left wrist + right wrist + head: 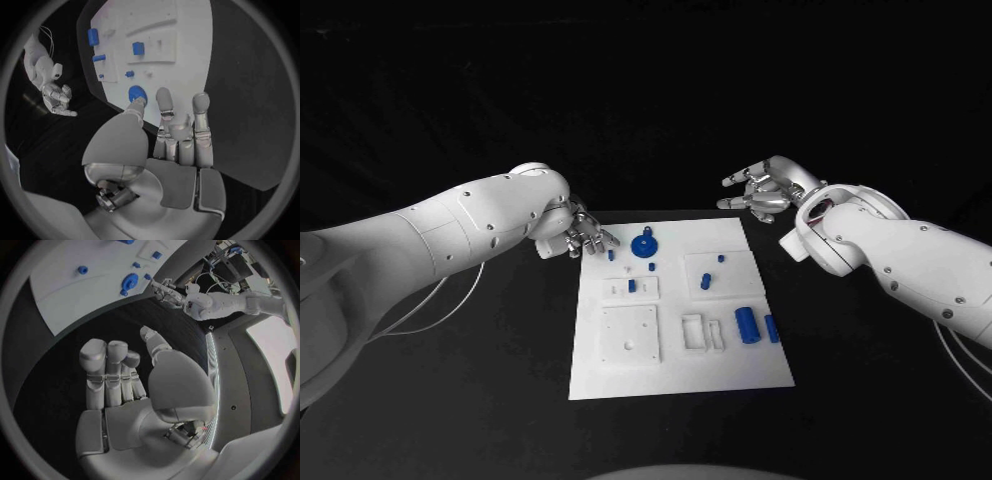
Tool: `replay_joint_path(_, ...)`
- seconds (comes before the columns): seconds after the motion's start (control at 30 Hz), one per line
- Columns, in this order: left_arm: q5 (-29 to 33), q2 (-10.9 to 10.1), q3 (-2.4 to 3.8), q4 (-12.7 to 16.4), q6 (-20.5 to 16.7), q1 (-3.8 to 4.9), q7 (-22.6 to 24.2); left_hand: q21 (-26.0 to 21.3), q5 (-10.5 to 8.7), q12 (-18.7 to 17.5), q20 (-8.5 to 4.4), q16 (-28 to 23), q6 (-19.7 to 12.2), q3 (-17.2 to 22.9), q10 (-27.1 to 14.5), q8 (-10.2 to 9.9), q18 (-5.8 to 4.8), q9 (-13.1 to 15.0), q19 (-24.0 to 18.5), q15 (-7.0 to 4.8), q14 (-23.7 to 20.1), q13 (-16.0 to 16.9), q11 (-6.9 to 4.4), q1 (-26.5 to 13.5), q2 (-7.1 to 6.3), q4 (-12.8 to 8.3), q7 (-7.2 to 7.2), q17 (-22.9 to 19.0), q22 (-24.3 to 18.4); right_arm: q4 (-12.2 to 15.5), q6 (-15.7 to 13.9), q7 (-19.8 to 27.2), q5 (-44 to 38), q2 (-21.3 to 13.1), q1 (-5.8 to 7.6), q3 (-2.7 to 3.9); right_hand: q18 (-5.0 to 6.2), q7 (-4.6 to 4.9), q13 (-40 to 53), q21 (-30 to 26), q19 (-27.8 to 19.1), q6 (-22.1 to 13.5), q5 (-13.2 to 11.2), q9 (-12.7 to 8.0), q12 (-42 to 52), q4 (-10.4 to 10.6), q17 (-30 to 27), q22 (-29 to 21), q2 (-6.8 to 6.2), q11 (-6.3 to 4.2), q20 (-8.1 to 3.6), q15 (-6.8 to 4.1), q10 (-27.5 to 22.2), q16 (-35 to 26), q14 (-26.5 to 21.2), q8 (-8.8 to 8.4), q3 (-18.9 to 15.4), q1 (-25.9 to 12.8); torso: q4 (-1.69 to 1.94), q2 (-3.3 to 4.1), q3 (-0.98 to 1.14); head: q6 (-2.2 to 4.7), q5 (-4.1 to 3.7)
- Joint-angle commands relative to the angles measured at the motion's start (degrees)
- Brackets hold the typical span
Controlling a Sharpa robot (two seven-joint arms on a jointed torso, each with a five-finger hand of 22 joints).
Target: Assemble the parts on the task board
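- My left hand (584, 238) hovers at the white board's (733, 365) far left corner, fingers spread, holding nothing, beside the blue disc (643, 245).
- My right hand (764, 192) hangs spread and unladen beyond the far right corner, over the counter (444, 400).

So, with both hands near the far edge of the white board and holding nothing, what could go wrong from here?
1. The left hand hovers close beside the round blue part; its fingers might knock it aside instead of gripping it.
2. The small blue pieces lie close together, so reaching for one could disturb its neighbours.
3. The white board seems to lie loose on the table, so a push might slide it.
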Motion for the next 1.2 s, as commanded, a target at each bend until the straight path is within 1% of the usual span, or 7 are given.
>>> replay_joint_path(0.03, 0.5, 0.3, -0.01, -0.2, 2.1, 0.02, 0.4, 0.4, -0.24, -0.2, -0.06, 0.3, 0.5, 0.0, 2.6, 0.0, -0.24, 0.1, -0.4, 0.02, -0.3, 0.1, 0.49, -0.4, 0.45, 0.0, -0.06, 0.1, 1.1, 0.0, -0.2, 0.5, 0.1, 0.1, -0.01, 0.07, 0.31, 0.01, -0.3, -0.4, 3.6, -0.2, 0.3, 0.1, -0.3, 0.1, 0.1, 4.4, 0.07, 0.05, -0.07, -0.09, -0.6, -0.5, -0.1, -0.17, 0.0, -0.1, -0.03, -0.03, 0.00, 0.08, 0.05)
replay_joint_path(0.2, 0.6, 0.6, -0.08, -0.7, 2.5, -0.10, 0.5, 0.6, -0.19, -0.1, -0.01, 0.5, 0.5, -0.4, 2.6, -0.1, -0.18, 0.3, -0.5, 0.05, -0.4, 0.2, 0.49, -0.6, 1.04, -0.5, -0.08, 0.0, 1.1, 0.1, -0.2, 0.6, 0.1, 0.2, -0.01, 0.10, 0.31, 0.01, -0.3, -0.4, 3.6, -0.2, 0.3, 0.1, -0.3, 0.1, 0.1, 4.4, 0.07, 0.05, -0.07, -0.09, -0.6, -0.5, -0.1, -0.17, 0.0, -0.1, -0.11, 0.01, 0.00, 0.11, 0.06)
replay_joint_path(0.37, 0.7, 0.9, -0.14, -1.2, 2.7, -0.24, 0.5, 0.6, -0.14, -0.1, 0.02, 0.6, 0.5, -0.7, 2.6, -0.1, -0.14, 0.4, -0.5, 0.06, -0.4, 0.2, 0.48, -0.6, 1.51, -0.9, -0.11, -0.1, 1.1, 0.1, -0.2, 0.5, 0.1, 0.2, -0.01, 0.11, 0.31, 0.01, -0.3, -0.4, 3.6, -0.2, 0.3, 0.1, -0.3, 0.1, 0.1, 4.4, 0.07, 0.05, -0.07, -0.09, -0.6, -0.5, -0.1, -0.17, 0.0, -0.1, -0.05, 0.04, 0.01, 0.05, -0.03)
replay_joint_path(0.4, 0.7, 0.9, -0.15, -1.3, 2.7, -0.25, 0.5, 0.7, -0.17, -0.2, 0.02, 0.6, 0.5, -1.0, 2.6, -0.1, -0.14, 0.4, -0.5, 0.06, -0.4, 0.2, 0.47, -0.6, 1.92, -1.5, -0.11, -0.3, 1.1, 0.1, -0.2, 0.5, 0.1, 0.2, -0.01, 0.12, 0.31, 0.01, -0.3, -0.4, 3.6, -0.2, 0.3, 0.1, -0.3, 0.1, 0.1, 4.4, 0.07, 0.05, -0.07, -0.09, -0.6, -0.5, -0.1, -0.17, 0.0, -0.1, -0.07, 0.03, 0.00, 0.03, -0.04)
replay_joint_path(0.6, 0.9, 1.1, -0.21, -1.9, 2.9, -0.29, 0.6, 0.6, -0.28, -0.2, 0.03, 0.6, 0.6, -1.0, 2.6, -0.1, -0.14, 0.4, -0.5, 0.07, -0.4, 0.2, 0.46, -0.4, 2.07, -1.7, -0.14, -0.3, 1.1, 0.0, -0.2, 0.5, 0.1, 0.3, -0.01, 0.13, 0.31, 0.03, -0.5, -0.5, 3.6, -0.2, 0.3, 0.0, -0.1, 0.0, 0.4, 4.4, 0.09, 0.06, -0.07, -0.09, -0.6, -0.6, 0.0, -0.18, 0.0, -0.1, 0.00, -0.03, -0.01, 0.04, -0.21)
replay_joint_path(1.03, 2.0, 1.8, -0.28, -3.6, 3.0, -0.68, 0.8, 0.7, -0.21, 0.0, 0.01, 0.9, 0.8, -2.2, 2.5, -0.1, -0.16, 0.6, -0.5, 0.05, -0.4, 0.3, 0.39, -0.4, 3.71, -3.4, -0.27, -0.4, 1.1, 0.0, -0.2, 0.5, 0.1, 0.5, -0.01, 0.13, 0.31, 0.03, -0.5, -0.5, 3.6, -0.2, 0.3, 0.0, -0.1, 0.0, 0.4, 4.4, 0.09, 0.06, -0.07, -0.09, -0.6, -0.6, 0.0, -0.18, 0.0, -0.1, -0.03, 0.06, 0.00, 0.12, -0.17)
replay_joint_path(1.2, 2.5, 1.9, -0.29, -4.0, 2.9, -0.74, 1.0, 0.8, -0.20, 0.0, 0.03, 1.0, 0.8, -2.2, 2.6, -0.1, -0.16, 0.7, -0.5, 0.07, -0.3, 0.3, 0.37, -0.3, 3.95, -3.5, -0.29, -0.3, 1.1, 0.1, -0.2, 0.5, 0.1, 0.5, -0.01, 0.14, 0.31, 0.03, -0.5, -0.5, 3.6, -0.2, 0.3, 0.0, -0.1, 0.0, 0.4, 4.4, 0.09, 0.06, -0.07, -0.09, -0.6, -0.6, 0.0, -0.18, 0.0, -0.1, -0.01, 0.02, 0.03, 0.06, -0.20)
